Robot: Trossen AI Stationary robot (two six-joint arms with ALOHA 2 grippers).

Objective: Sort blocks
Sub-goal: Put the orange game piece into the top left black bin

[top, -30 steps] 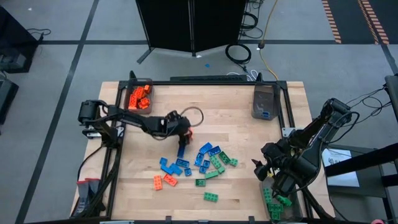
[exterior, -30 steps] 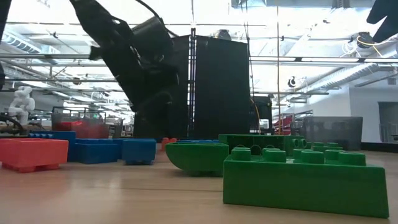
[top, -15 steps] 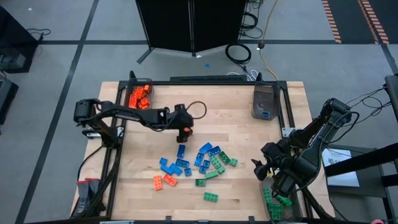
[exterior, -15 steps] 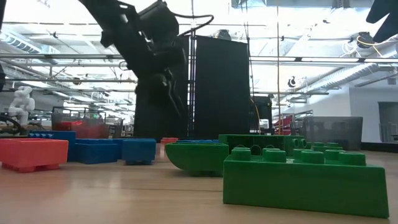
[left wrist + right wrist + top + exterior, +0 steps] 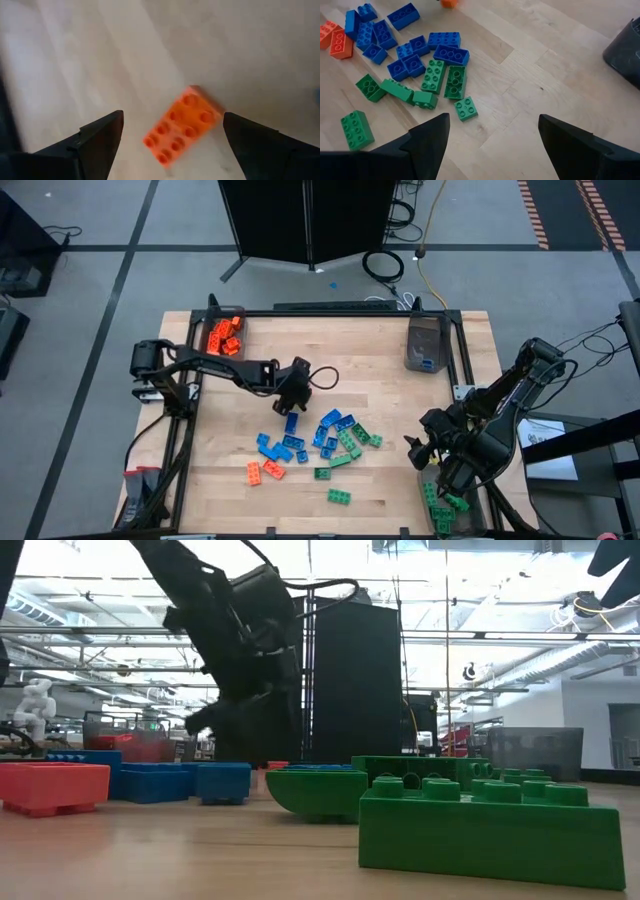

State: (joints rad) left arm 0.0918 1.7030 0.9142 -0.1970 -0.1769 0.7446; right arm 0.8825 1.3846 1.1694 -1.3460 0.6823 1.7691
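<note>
looking down from the high view, the left gripper (image 5: 295, 383) hangs over the table's middle, just behind the loose blocks (image 5: 318, 444); the right gripper (image 5: 432, 450) waits at the table's right edge above a bin of green bricks (image 5: 441, 502). a bin of orange bricks (image 5: 225, 335) stands at the back left corner, a grey bin (image 5: 424, 343) at the back right. the left arm is plainly the nearer to the pile's back edge.

in the low view the left arm comes down dark behind a row of blue bricks (image 5: 180, 781); a small orange brick (image 5: 271, 766) shows on the wood beneath it.

in the left wrist view the fingers (image 5: 99, 139) stand wide apart and hold nothing. an orange brick (image 5: 183, 124) lies flat on the table, studs up, between them and a little ahead. its long axis runs at a slant to the line between the fingers, so i judge the wrist needs turning before closing.

in the right wrist view that gripper's fingers (image 5: 429, 137) are likewise spread and empty, with the blue and green bricks well apart from them.
</note>
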